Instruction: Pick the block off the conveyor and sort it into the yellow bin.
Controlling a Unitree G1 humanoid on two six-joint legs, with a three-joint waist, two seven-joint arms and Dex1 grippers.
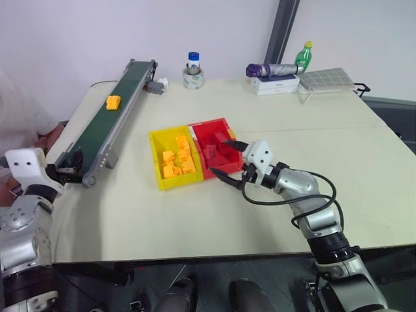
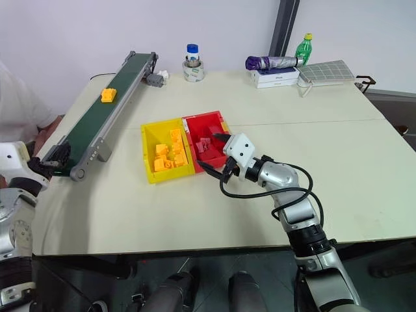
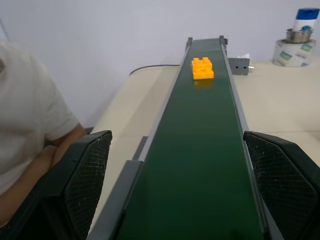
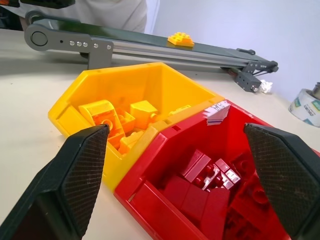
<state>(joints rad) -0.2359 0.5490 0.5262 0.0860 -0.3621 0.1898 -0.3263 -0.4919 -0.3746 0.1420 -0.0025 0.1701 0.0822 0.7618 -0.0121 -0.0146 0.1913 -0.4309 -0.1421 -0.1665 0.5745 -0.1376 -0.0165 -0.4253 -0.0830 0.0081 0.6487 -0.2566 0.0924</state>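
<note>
Nothing is sorted yet: the block rides far up the conveyor, the left pincer waits released at the near end, the right pincer hangs released over the red bin beside the yellow bin.

block: yellow-orange, studs up, far along belt | conveyor: dark green, grey frame | yellow bin: several yellow bricks inside, touching red tray
</note>
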